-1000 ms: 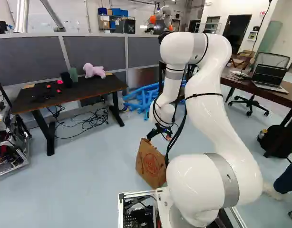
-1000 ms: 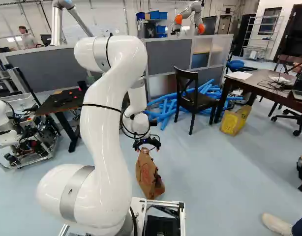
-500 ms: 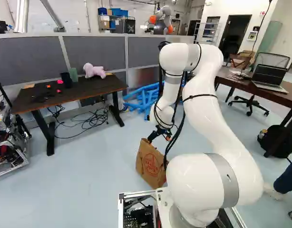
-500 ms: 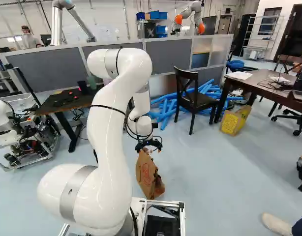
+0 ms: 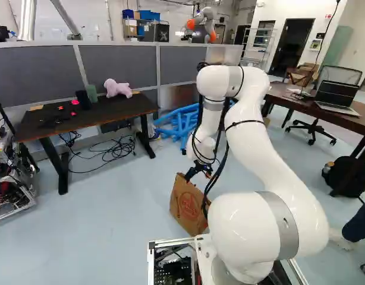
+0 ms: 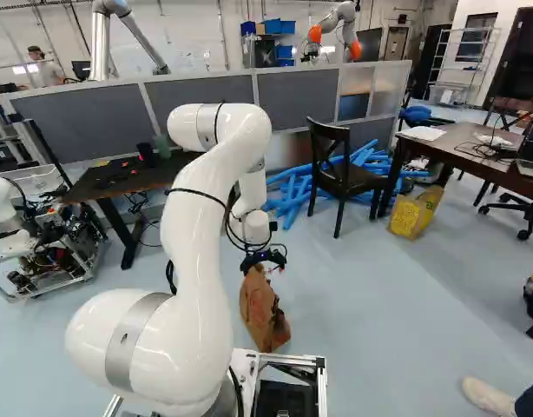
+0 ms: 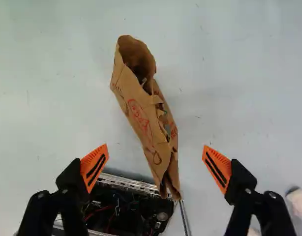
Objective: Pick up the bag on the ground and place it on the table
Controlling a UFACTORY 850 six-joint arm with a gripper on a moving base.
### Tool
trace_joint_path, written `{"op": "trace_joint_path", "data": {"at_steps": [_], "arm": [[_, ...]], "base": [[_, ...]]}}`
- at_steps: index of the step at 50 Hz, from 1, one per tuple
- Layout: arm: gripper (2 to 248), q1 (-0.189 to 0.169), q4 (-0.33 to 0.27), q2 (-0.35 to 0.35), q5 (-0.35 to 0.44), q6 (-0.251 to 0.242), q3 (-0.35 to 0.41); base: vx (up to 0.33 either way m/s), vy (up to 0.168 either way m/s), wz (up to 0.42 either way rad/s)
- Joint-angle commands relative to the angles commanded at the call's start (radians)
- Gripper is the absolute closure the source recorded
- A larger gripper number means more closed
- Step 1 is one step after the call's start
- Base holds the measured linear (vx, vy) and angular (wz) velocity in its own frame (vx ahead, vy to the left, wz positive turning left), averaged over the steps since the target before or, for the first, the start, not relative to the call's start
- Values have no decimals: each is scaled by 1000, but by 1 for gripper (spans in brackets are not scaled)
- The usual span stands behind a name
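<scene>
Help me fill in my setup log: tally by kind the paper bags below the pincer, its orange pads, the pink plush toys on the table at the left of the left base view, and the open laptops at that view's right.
Paper bag: 1
Orange pads: 2
Pink plush toy: 1
Open laptop: 1
Total: 5

Brown bag [image 7: 143,120] — upright on floor [image 5: 111,214]

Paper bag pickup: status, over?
Gripper open above bag, a finger out to each side, no grip. Brown paper bag standing on floor. Base frame close by.
</scene>
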Motion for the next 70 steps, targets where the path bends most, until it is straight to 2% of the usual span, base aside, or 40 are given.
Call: {"op": "trace_joint_path", "data": {"at_steps": [24, 28, 38, 70], "arm": [[3, 0, -2, -95, 0, -241, -71], [3, 0, -2, -111, 0, -266, -83], [3, 0, -2, -150, 0, -281, -114], [3, 0, -2, -274, 0, -282, -216]], "base": [[0, 0, 0], [0, 0, 0], [0, 0, 0], [0, 0, 0]]}}
